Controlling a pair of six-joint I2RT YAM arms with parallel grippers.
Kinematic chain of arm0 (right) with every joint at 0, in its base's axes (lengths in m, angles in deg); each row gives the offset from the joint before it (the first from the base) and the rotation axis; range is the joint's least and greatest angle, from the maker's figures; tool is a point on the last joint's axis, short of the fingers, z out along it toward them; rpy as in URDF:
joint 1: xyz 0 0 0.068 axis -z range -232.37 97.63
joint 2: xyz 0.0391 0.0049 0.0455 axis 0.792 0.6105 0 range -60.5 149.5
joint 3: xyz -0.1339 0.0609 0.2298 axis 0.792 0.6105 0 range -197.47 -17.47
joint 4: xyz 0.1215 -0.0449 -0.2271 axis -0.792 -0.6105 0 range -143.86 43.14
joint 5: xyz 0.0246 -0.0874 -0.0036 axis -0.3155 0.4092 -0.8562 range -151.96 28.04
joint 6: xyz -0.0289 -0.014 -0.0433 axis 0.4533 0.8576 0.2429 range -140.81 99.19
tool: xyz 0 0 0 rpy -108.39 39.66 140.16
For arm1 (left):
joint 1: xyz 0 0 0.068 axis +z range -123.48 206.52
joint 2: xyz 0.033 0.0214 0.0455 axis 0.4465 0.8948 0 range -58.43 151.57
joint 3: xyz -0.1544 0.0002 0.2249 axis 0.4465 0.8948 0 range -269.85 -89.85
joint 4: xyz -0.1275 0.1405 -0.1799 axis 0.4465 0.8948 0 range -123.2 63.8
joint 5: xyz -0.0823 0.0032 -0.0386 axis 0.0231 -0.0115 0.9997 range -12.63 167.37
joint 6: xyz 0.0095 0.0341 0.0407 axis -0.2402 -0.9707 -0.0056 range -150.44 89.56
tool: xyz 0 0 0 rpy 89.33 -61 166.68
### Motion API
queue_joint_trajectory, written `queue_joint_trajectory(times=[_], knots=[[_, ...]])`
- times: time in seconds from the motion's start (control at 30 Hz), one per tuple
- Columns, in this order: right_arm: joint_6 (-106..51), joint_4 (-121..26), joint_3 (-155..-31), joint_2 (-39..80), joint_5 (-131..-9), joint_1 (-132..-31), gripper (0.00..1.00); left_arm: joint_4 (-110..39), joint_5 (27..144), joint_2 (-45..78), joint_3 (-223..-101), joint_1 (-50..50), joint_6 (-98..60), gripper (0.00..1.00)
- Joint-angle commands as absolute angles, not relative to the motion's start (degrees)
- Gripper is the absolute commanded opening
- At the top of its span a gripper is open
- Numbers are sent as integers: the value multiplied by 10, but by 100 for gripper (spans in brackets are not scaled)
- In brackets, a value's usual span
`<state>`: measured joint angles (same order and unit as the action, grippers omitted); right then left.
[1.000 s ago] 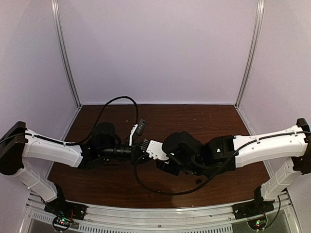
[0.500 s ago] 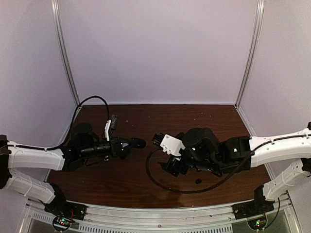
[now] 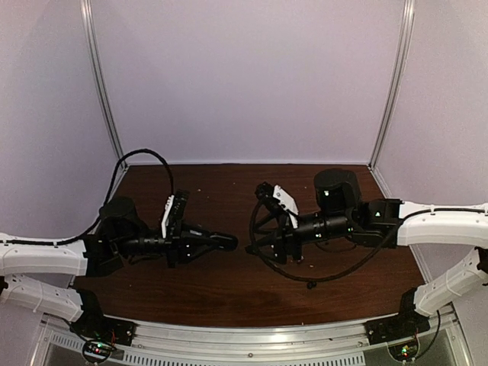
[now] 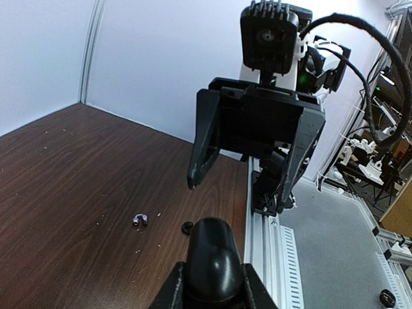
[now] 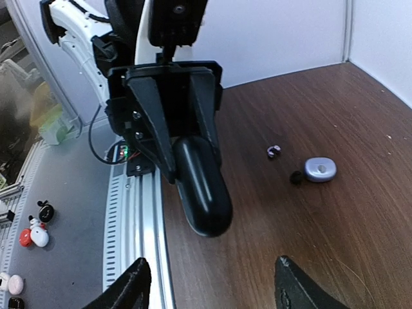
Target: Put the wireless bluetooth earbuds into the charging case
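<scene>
My left gripper [image 3: 216,242] is shut on a glossy black rounded object [image 4: 212,257], held level above the table and pointing at the right gripper. The object also shows in the right wrist view [image 5: 203,187]. My right gripper [image 3: 268,240] is open wide and empty, facing it across a gap [image 4: 238,193]. The charging case [image 5: 320,169], a small grey-blue oval, lies shut on the brown table. The earbuds [image 5: 273,152], tiny purple buds lying together, rest just beside it and also show in the left wrist view [image 4: 140,219]. I cannot make out the case or earbuds in the top view.
A tiny black bit [image 5: 296,177] lies between earbuds and case. A similar black bit [image 3: 310,284] lies near the front. The right arm's cable [image 3: 335,271] loops over the table. An aluminium rail [image 3: 252,335] runs along the near edge.
The grippers met at the table's middle and have drawn apart. The left one pulled back left with the black object in it. The right one turned to face it, open.
</scene>
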<state>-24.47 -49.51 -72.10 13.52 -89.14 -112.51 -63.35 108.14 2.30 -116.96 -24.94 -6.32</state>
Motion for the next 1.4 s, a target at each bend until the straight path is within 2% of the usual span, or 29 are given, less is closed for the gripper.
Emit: queue_joint_trajectory(times=[0.0,0.4,0.53,0.77,1.07,1.1,1.23,1.37], knots=[[-279,-454,-744,158,-1003,-1131,62,-697,1109,35,-1187,-259,-84,0],[-245,-501,-788,190,-987,-1156,46,-705,1152,62,-1211,-271,-78,0],[-237,-513,-792,195,-973,-1157,47,-715,1167,66,-1214,-274,-72,0],[-227,-527,-796,197,-973,-1159,32,-718,1164,64,-1216,-274,-68,0],[-222,-540,-803,197,-973,-1160,18,-720,1160,63,-1215,-274,-68,0],[-222,-540,-804,197,-974,-1160,16,-719,1158,62,-1215,-274,-68,2],[-224,-536,-804,190,-971,-1160,8,-701,1150,58,-1211,-274,-73,27],[-227,-533,-805,183,-962,-1160,5,-686,1148,59,-1206,-274,-78,38]])
